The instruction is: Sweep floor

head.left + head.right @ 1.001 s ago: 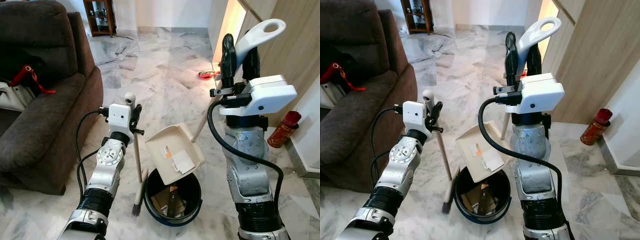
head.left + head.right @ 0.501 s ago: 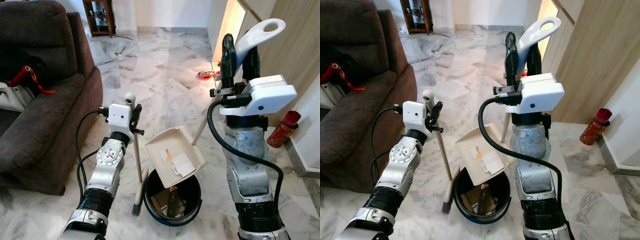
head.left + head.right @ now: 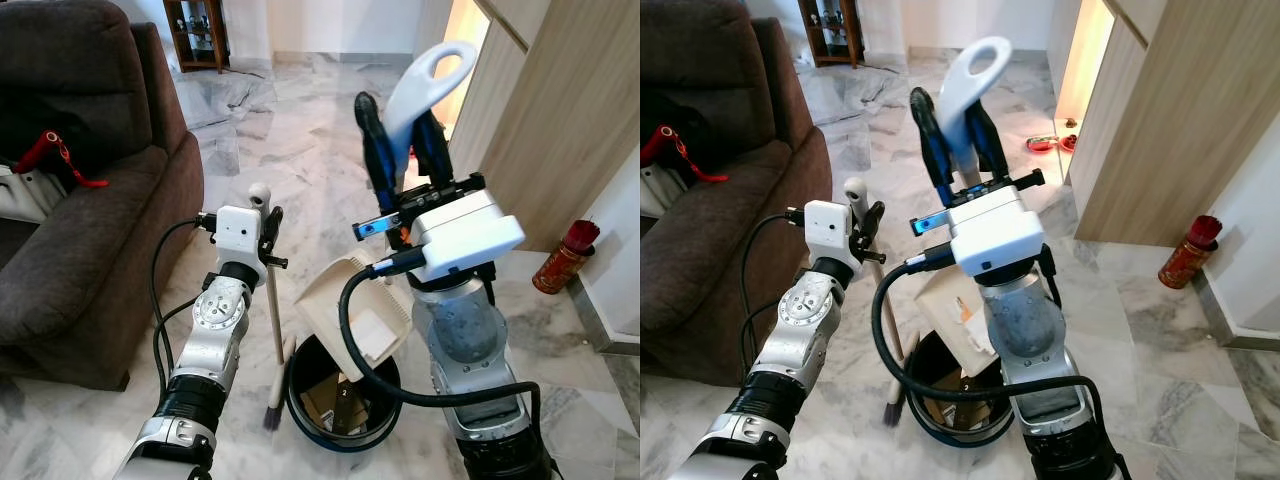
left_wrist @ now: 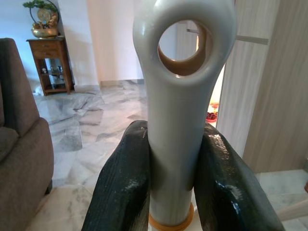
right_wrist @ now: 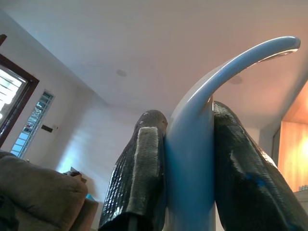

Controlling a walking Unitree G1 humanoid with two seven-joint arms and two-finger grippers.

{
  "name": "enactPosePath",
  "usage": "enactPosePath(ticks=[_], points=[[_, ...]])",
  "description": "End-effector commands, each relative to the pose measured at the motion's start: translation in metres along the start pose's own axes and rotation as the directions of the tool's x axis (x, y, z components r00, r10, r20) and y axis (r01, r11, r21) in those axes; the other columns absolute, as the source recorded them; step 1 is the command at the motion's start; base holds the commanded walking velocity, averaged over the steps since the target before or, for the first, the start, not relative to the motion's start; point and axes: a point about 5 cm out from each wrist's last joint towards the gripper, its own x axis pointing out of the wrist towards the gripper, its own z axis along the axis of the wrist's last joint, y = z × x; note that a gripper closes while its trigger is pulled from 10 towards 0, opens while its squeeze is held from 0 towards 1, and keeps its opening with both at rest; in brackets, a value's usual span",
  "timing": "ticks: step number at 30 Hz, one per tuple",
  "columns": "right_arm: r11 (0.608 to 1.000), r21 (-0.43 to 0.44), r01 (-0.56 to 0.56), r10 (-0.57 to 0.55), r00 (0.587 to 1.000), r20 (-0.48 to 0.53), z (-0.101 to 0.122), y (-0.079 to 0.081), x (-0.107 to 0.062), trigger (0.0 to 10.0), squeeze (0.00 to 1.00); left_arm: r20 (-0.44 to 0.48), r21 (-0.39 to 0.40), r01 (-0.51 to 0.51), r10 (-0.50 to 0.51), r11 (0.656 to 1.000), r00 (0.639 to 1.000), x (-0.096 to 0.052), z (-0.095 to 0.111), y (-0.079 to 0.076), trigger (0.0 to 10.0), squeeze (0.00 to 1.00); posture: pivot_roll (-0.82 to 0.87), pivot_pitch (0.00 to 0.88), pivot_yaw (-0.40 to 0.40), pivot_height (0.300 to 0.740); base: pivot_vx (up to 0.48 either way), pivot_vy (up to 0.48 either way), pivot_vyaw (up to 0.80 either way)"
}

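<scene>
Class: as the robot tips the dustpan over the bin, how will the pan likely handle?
The dustpan looks like thin rigid plastic, so probably light and stiff. The right gripper holds only its long handle's top, so the pan may swing. Tilted over the bin, its paper scraps should slide off.

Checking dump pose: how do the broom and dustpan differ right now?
The broom stands nearly upright, bristles on the floor beside the bin; the dustpan tips over the bin. Broom: thin wooden stick; dustpan: broad cream scoop. Shared: left gripper clamps the broom, right gripper the dustpan.

1 broom [image 3: 272, 330], 1 dustpan [image 3: 352, 315], 1 bin [image 3: 330, 415], 1 sofa [image 3: 80, 200], 1 red bottle [image 3: 562, 258]
</scene>
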Motion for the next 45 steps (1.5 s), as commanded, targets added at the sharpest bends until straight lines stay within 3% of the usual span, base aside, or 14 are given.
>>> enactPosePath(ticks=[1, 20, 21, 22, 24, 25, 28, 32, 39, 45], points=[[1.0, -0.019, 0.005, -0.003, 0.995, 0.098, 0.017, -0.004, 0.007, 10.0, 0.0, 0.053, -0.001, 0.007, -0.006, 1.0, 0.999, 0.005, 0.011, -0.001, 10.0, 0.0, 0.1, 0.054, -0.005, 0.74, 0.0, 0.0, 0.0], [1.0, -0.019, 0.005, -0.003, 0.995, 0.098, 0.017, -0.004, 0.007, 10.0, 0.0, 0.053, -0.001, 0.007, -0.006, 1.0, 0.999, 0.005, 0.011, -0.001, 10.0, 0.0, 0.1, 0.054, -0.005, 0.74, 0.0, 0.0, 0.0], [0.999, -0.028, -0.046, 0.049, 0.991, 0.122, 0.027, 0.008, 0.005, 10.0, 0.0, 0.054, -0.004, 0.007, -0.007, 1.0, 0.999, 0.005, 0.011, -0.001, 10.0, 0.0, 0.1, 0.054, -0.005, 0.74, 0.0, 0.0, 0.0], [0.999, -0.028, -0.046, 0.049, 0.991, 0.122, 0.027, 0.008, 0.005, 10.0, 0.0, 0.054, -0.004, 0.007, -0.007, 1.0, 0.999, 0.005, 0.011, -0.001, 10.0, 0.0, 0.1, 0.054, -0.005, 0.74, 0.0, 0.0, 0.0], [0.98, -0.183, -0.084, 0.12, 0.973, 0.198, 0.04, 0.015, 0.004, 10.0, 0.0, 0.061, -0.009, 0.002, -0.001, 1.0, 0.998, 0.007, 0.013, -0.001, 10.0, 0.0, 0.09, 0.051, -0.012, 0.74, 0.0, 0.0, 0.0], [0.971, -0.219, -0.095, 0.143, 0.966, 0.215, 0.042, 0.016, 0.004, 10.0, 0.0, 0.061, -0.009, 0.001, -0.001, 1.0, 0.998, 0.007, 0.013, -0.001, 10.0, 0.0, 0.09, 0.051, -0.012, 0.74, 0.0, 0.0, 0.0], [0.968, -0.23, -0.103, 0.154, 0.964, 0.218, 0.042, 0.017, 0.004, 10.0, 0.0, 0.061, -0.009, 0.002, -0.002, 1.0, 0.998, 0.007, 0.013, -0.001, 10.0, 0.0, 0.09, 0.051, -0.012, 0.74, 0.0, 0.0, 0.0], [0.986, -0.152, -0.064, 0.089, 0.982, 0.169, 0.036, 0.014, 0.004, 10.0, 0.0, 0.062, -0.01, 0.002, -0.002, 1.0, 0.998, 0.007, 0.013, -0.001, 10.0, 0.0, 0.1, 0.051, -0.013, 0.74, 0.0, 0.0, 0.0], [0.991, -0.13, -0.017, 0.035, 0.99, 0.138, 0.033, 0.008, 0.005, 10.0, 0.0, 0.06, -0.01, 0.002, -0.001, 1.0, 0.998, 0.007, 0.012, -0.001, 10.0, 0.0, 0.1, 0.049, -0.015, 0.74, 0.0, 0.0, 0.0], [0.987, -0.115, 0.113, -0.11, 0.994, 0.027, 0.014, -0.015, 0.002, 10.0, 0.0, 0.057, -0.01, 0.005, -0.004, 1.0, 0.998, 0.007, 0.012, -0.002, 10.0, 0.0, 0.09, 0.048, -0.015, 0.74, 0.0, 0.0, 0.0]])
